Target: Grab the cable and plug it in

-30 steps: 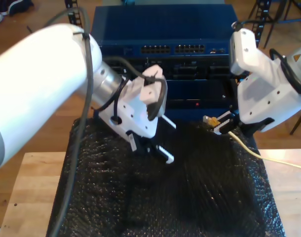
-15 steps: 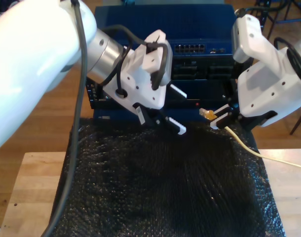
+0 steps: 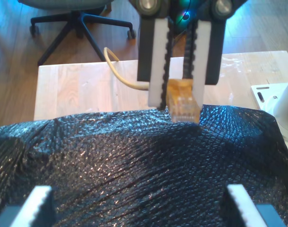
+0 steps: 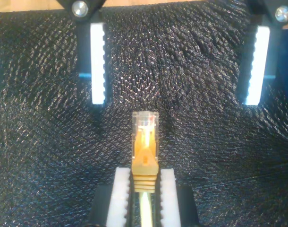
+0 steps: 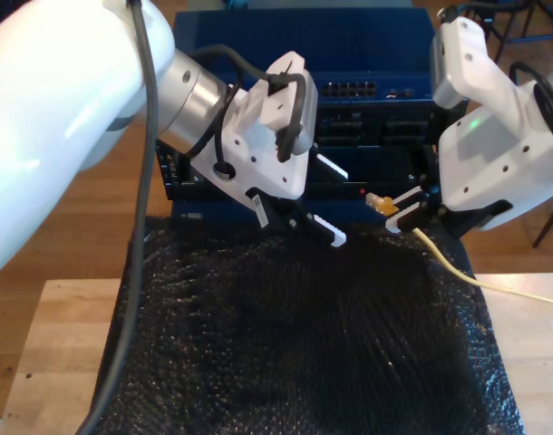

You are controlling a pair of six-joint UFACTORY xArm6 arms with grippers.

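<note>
My second claw [image 4: 144,198] pinches the cable [image 4: 145,153] behind its plug, above the black mat's [image 5: 304,362] far edge. My first claw [image 3: 137,208] hangs spread opposite. I'd keep the plug level while steering toward a socket.

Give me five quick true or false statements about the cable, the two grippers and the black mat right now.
1. My second gripper is shut on the cable. True.
2. My first gripper is closed on the plug. False: its jaws stand wide apart, holding nothing.
3. The plug is already seated in the blue equipment. False: it is in the air, in front of it.
4. A black bubble-textured mat covers the table. True.
5. The cable trails off toward the exterior view's left. False: toward its right.
</note>
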